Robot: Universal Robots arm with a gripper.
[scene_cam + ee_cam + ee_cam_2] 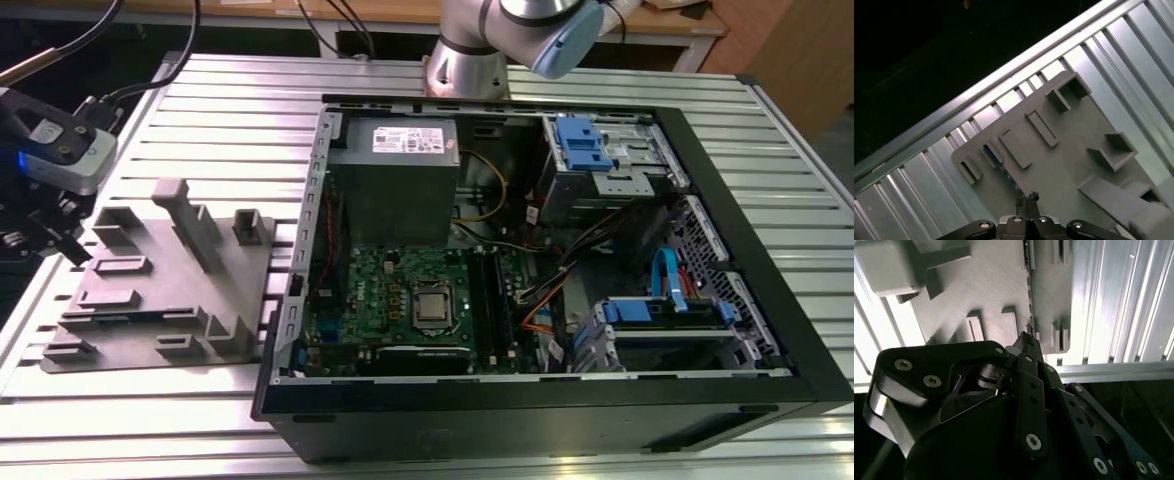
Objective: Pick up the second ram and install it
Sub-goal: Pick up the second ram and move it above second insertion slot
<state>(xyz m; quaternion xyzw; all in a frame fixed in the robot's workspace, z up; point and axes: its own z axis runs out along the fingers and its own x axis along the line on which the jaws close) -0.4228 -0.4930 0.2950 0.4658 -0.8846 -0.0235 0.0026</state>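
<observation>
Pincer (1027, 198), closed, hovers over holder block (1069, 167); second ram (994, 155) mostly hidden.

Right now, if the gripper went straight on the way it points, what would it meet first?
Probably the second ram, standing on edge in the grey holder block; the gripper points down at its end. Depth is unclear.
</observation>
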